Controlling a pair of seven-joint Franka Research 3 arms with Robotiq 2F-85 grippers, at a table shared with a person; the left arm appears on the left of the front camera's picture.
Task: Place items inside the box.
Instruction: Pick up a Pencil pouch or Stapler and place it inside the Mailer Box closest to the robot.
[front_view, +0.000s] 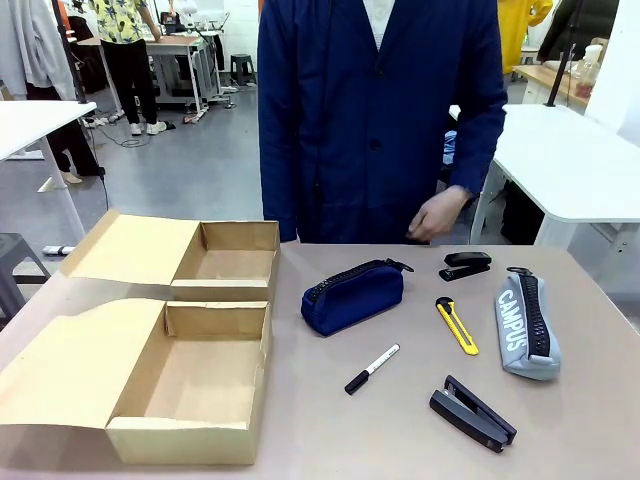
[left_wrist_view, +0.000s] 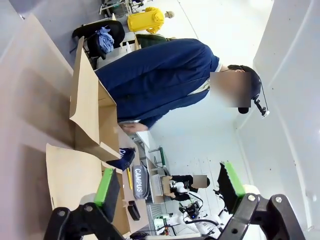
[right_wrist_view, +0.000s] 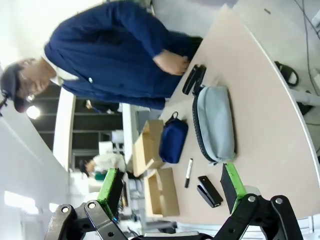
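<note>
Table (front_view: 330, 440) holds pouch (front_view: 352, 296), marker (front_view: 371, 369), stapler (front_view: 472, 413), likely second stapler (front_view: 466, 265).

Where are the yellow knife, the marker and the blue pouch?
yellow knife (front_view: 457, 327), front view, middle of its yellow body
marker (front_view: 373, 367), front view, white part of its barrel
blue pouch (front_view: 353, 297), front view, middle of its side

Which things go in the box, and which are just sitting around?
For the job: near box, far box, navy pouch, grey pouch, near stapler, far stapler, yellow knife, marker.
Just around, farther off: right white table, left white table.
</note>
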